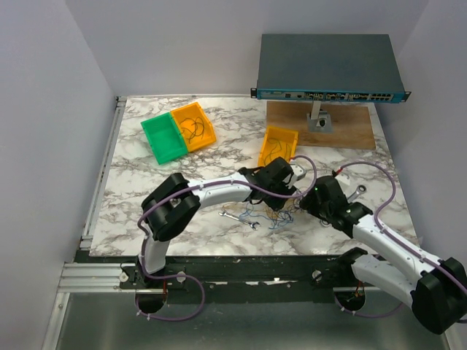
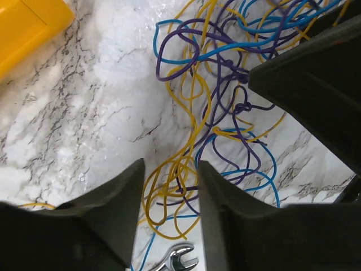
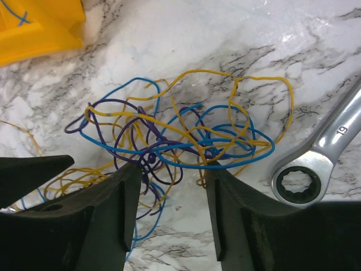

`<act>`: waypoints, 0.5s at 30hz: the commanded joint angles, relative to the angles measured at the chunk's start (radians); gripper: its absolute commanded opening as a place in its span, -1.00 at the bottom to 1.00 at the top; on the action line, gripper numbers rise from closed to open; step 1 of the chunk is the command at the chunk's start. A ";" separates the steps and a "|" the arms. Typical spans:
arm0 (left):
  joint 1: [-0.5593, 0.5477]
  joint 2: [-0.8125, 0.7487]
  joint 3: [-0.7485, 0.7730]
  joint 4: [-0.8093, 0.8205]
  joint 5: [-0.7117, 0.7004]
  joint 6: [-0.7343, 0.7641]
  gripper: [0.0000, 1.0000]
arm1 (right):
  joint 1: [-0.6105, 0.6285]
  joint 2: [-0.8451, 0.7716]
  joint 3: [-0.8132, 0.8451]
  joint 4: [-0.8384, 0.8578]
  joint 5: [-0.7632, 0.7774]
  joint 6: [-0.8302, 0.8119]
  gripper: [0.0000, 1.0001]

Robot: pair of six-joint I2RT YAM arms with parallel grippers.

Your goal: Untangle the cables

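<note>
The cables are a loose tangle of thin blue, yellow and purple wires on the marble table, between the two grippers. My left gripper is open over the tangle. In the left wrist view its fingers straddle several yellow loops without closing on them. My right gripper is open at the tangle's right side. In the right wrist view the tangle lies just ahead of its fingertips, with blue and purple strands reaching into the gap between them.
A small silver wrench lies left of the tangle. A bigger ring wrench lies to the right. A yellow bin holding wires stands just behind. Green and orange bins are at the far left, a network switch at the back.
</note>
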 commanded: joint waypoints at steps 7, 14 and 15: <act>0.052 -0.084 -0.060 0.032 0.037 -0.026 -1.00 | -0.003 -0.063 -0.033 0.018 0.053 0.033 -0.60; 0.099 -0.398 -0.286 0.178 -0.091 -0.098 -1.00 | -0.003 -0.182 -0.003 -0.120 0.207 0.143 -0.72; 0.116 -0.451 -0.323 0.209 -0.091 -0.121 -1.00 | -0.005 -0.199 0.005 -0.157 0.243 0.188 -0.76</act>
